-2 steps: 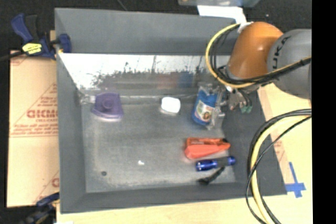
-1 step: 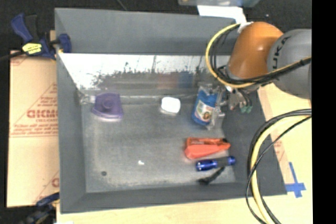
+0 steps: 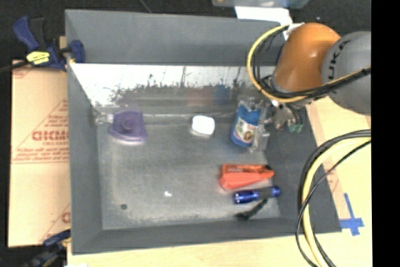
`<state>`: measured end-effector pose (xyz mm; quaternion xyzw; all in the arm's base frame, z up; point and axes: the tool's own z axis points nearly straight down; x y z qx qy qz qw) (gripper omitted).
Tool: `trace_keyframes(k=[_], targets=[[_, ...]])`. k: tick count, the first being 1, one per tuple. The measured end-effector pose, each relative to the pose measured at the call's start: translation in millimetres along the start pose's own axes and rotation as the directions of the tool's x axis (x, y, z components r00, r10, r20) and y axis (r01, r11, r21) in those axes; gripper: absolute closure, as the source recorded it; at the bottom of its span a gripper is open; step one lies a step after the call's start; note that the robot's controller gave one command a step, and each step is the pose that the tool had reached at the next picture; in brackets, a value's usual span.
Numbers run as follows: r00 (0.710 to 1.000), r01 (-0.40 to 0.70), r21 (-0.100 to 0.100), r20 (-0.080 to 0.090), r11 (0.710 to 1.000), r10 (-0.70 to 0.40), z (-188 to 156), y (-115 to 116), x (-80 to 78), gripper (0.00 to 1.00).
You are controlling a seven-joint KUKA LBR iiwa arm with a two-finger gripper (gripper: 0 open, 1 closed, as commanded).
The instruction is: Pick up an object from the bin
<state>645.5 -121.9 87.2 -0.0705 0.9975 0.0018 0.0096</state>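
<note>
Where the arm (image 3: 350,72) reaches in from the right, its wrist carries an orange cover (image 3: 303,62) with yellow and black cables (image 3: 253,65) looped around it. The gripper (image 3: 262,131) hangs below that cover, over the right part of the bin (image 3: 187,40) and toward the far side. Whether the gripper is open or closed cannot be told, since the wrist and its fittings hide the working end. A small blue bottle (image 3: 244,125) with a pale label stands at the gripper's left side, either touching it or just beside it. The bottle is roughly upright with a slight lean and sits close to the far wall. It cannot be confirmed that the bottle is clamped. A small white block (image 3: 202,126) lies left of the bottle and apart from it. Further left, toward the far left corner of the floor, lies a purple cap (image 3: 128,126) with a raised centre. An orange tool (image 3: 245,176), wedge-shaped, lies on the right part of the floor on the near side of the gripper, with its long side running left to right. A short blue cylinder (image 3: 249,197) lies just on the near side of that tool. Beside the cylinder, close to the near wall, lies a small black piece (image 3: 251,212). Contact between the cylinder and the black piece cannot be judged.
</note>
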Motion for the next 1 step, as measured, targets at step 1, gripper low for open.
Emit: trace_keyframes(k=[1], targets=[[1.000,-0.001,0.001,0.000,1.000,0.001,-37.3,-0.8,-1.2,1.00]])
